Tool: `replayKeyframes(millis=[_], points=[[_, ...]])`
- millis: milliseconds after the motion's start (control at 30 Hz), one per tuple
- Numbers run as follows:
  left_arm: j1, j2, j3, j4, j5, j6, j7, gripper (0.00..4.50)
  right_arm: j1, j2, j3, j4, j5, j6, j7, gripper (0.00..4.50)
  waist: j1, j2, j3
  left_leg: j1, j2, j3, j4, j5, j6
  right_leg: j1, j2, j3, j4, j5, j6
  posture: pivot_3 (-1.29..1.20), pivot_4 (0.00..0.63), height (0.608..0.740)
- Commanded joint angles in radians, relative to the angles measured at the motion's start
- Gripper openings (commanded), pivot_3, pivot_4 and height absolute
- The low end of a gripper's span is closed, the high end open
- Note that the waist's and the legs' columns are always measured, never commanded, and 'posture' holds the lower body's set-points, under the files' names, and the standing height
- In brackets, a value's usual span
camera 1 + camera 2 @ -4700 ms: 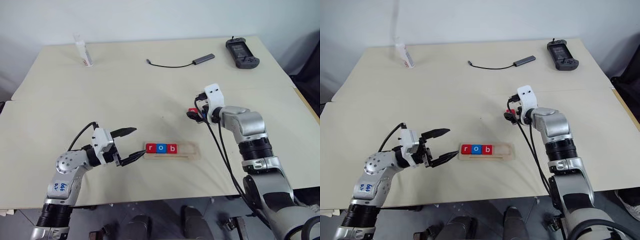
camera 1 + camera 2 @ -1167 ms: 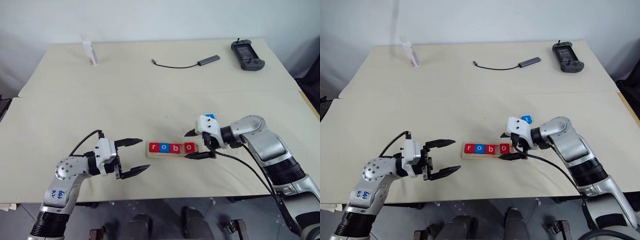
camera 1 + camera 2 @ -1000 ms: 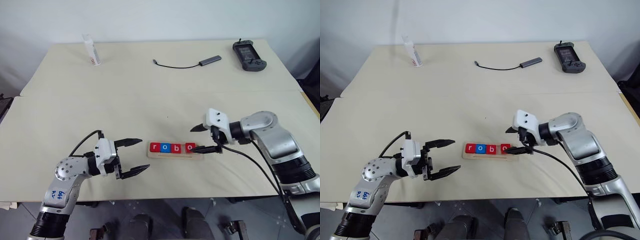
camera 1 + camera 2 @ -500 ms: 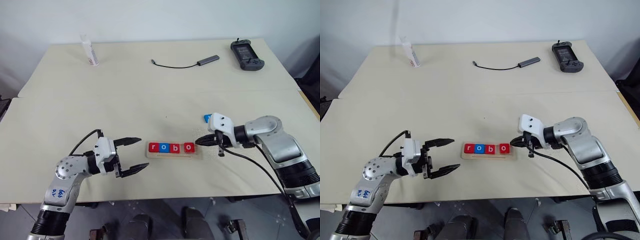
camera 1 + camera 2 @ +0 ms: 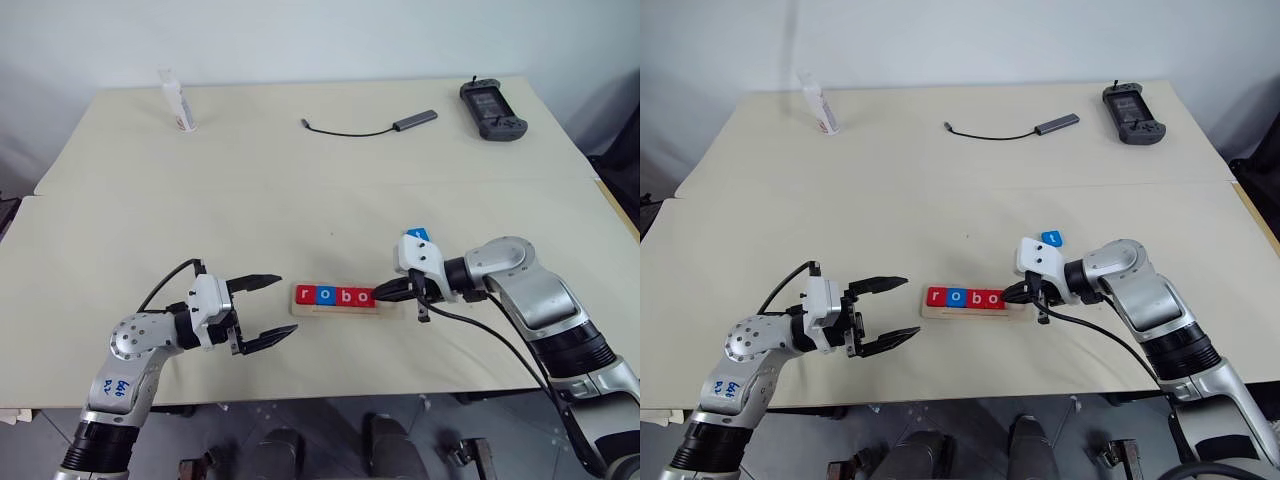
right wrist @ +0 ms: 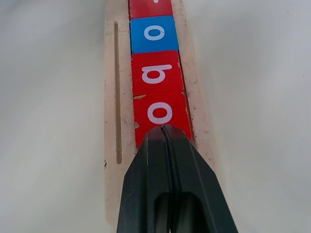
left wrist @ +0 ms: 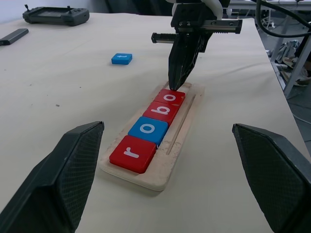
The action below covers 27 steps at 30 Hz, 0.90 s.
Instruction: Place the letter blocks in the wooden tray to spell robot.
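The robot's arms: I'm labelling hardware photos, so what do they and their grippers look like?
Silver-grey jointed arms with black ribbed cuffs; the left arm bears blue handwriting. White wrist housings carry black two-finger grippers, left gripper and right gripper, with mesh-textured fingers. Black cables trail from each wrist.

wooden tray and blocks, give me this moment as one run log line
wooden tray: r, o, b, o seated | blue t block: loose on table | right gripper: shut, tip at red o block | left gripper: open, empty

Beige table [image 5: 300, 190], white tube [image 5: 174, 100] — far left, dark cable [image 5: 366, 127], black controller [image 5: 489, 103] — far right
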Motion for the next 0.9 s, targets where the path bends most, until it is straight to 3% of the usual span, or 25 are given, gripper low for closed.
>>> replayKeyframes(millis=[33, 100, 200, 433, 533, 700, 900], points=[[0.001, 0.003, 0.012, -0.029, 0.002, -0.015, 0.003, 4.50, 0.022, -0.056, -0.096, -0.065, 0.044, 0.006, -0.002, 0.01, 0.003, 0.000, 0.000, 0.000, 0.000, 0.000, 0.000, 0.000, 0.000, 0.000, 0.000, 0.000, 0.000, 0.000, 0.000, 0.00, 0.150, 0.740], [-0.003, 0.003, 0.010, -0.021, 0.002, -0.017, -0.001, 4.50, 0.053, -0.077, -0.149, -0.096, 0.084, 0.027, -0.007, 0.17, 0.009, 0.000, 0.000, 0.000, 0.000, 0.000, 0.000, 0.000, 0.000, 0.000, 0.000, 0.000, 0.000, 0.000, 0.000, 0.00, 0.150, 0.740], [-0.027, -0.001, 0.003, 0.011, 0.004, -0.024, -0.015, 4.50, 0.195, -0.111, -0.323, -0.154, 0.135, -0.008, -0.062, 0.88, 0.025, 0.000, 0.000, 0.000, 0.000, -0.001, 0.000, 0.000, 0.000, 0.000, 0.000, 0.000, -0.001, 0.000, 0.000, 0.00, 0.150, 0.740], [-0.082, -0.005, -0.004, 0.091, 0.005, -0.040, -0.053, 4.50, 0.550, -0.028, -0.677, -0.232, 0.173, -0.171, -0.260, 3.36, 0.027, 0.000, 0.000, 0.000, -0.001, 0.000, 0.000, -0.001, 0.001, 0.001, 0.000, 0.000, 0.000, 0.000, 0.000, 0.00, 0.150, 0.740], [-0.102, -0.009, -0.005, 0.119, 0.007, -0.045, -0.063, 4.50, 0.641, 0.017, -0.745, -0.249, 0.186, -0.210, -0.317, 4.41, 0.019, 0.000, 0.000, 0.001, 0.000, 0.002, 0.000, -0.001, 0.001, 0.001, 0.001, 0.000, 0.000, 0.000, 0.000, 0.00, 0.150, 0.740], [-0.155, -0.024, -0.013, 0.173, 0.014, -0.055, -0.072, 4.50, 0.784, 0.109, -0.810, -0.222, 0.184, -0.320, -0.398, 4.46, 0.022, 0.000, 0.000, 0.002, 0.001, 0.003, 0.000, -0.001, 0.001, 0.001, 0.001, 0.001, 0.001, 0.000, 0.000, 0.00, 0.150, 0.740], [-0.164, -0.024, -0.003, 0.184, 0.019, -0.061, -0.069, 4.50, 0.728, 0.118, -0.777, -0.201, 0.218, -0.295, -0.446, 4.46, 0.013, 0.001, -0.001, 0.004, 0.001, 0.005, 0.000, -0.001, 0.001, 0.001, 0.001, 0.003, 0.002, 0.000, 0.001, 0.00, 0.150, 0.740]])
